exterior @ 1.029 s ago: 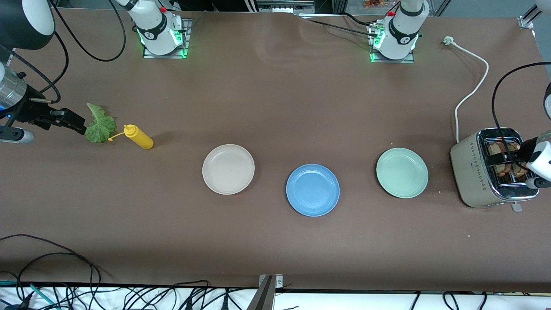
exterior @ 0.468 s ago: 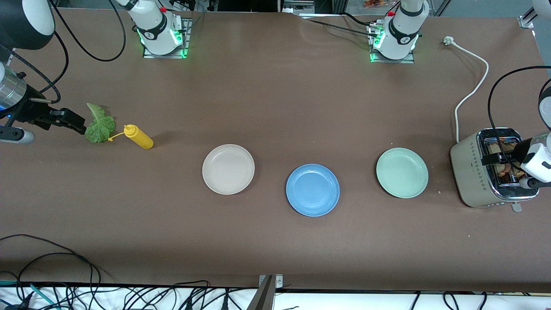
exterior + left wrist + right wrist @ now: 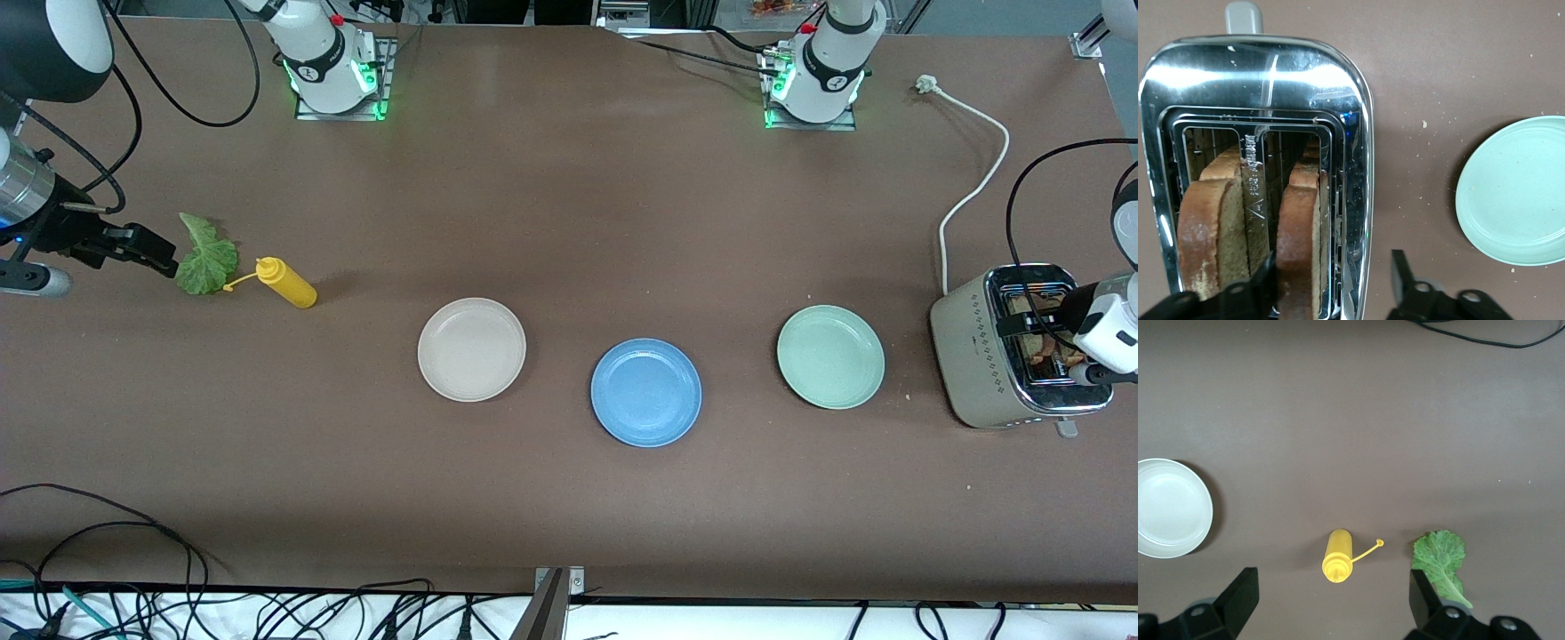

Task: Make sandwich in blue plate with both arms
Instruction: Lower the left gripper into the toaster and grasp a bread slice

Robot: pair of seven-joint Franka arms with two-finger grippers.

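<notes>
A brown table point(image 3: 569, 222) carries a lettuce leaf point(image 3: 206, 258), yellow squeeze bottle point(image 3: 286, 283), cream-white plate point(image 3: 471, 348), blue plate point(image 3: 645, 392), mint-green plate point(image 3: 830, 356), toaster point(image 3: 982, 356) and its white cord point(image 3: 973, 191)

Even overhead light falls on the brown counter point(image 3: 569, 222), throwing only soft, short shadows beside the plates. Strong white glare streaks the toaster point(image 3: 1258, 73) and its chrome top in the left wrist view. Green indicator lights glow at both arm bases. The black fingers at the wrist views' edges appear slightly soft.
</notes>
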